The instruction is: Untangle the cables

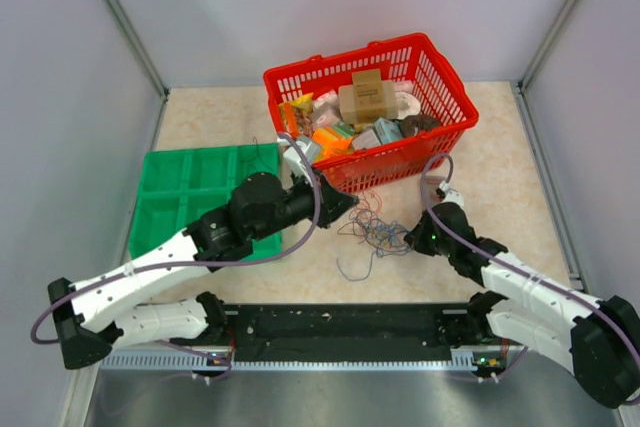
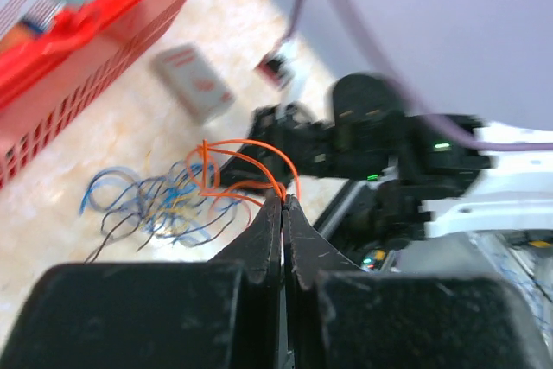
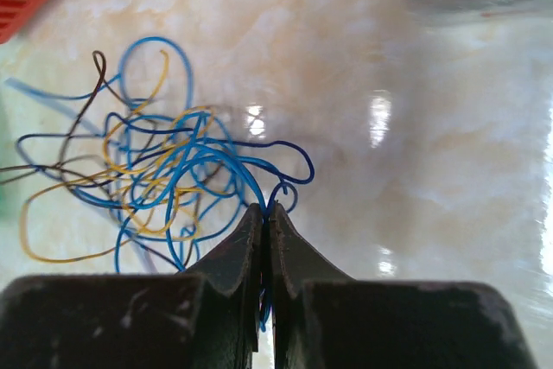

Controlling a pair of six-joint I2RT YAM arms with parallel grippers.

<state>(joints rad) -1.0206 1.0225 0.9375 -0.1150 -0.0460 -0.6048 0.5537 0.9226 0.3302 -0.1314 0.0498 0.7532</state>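
Observation:
A small tangle of thin cables [image 1: 375, 230] lies on the beige table between my two grippers. In the right wrist view it shows blue, yellow and dark strands [image 3: 164, 170]. My left gripper [image 1: 350, 203] is shut on an orange cable [image 2: 251, 166] that loops up from its tips [image 2: 283, 200], above the blue and yellow tangle [image 2: 164, 205]. My right gripper [image 1: 412, 240] is shut on a blue cable [image 3: 220, 166] at its tips [image 3: 264, 207], at the tangle's right edge.
A red basket [image 1: 445, 77] full of boxes and packets stands just behind the tangle. A green compartment tray [image 1: 190, 187] lies at the left under my left arm. A small white and red packet [image 2: 194, 82] lies on the table by the basket.

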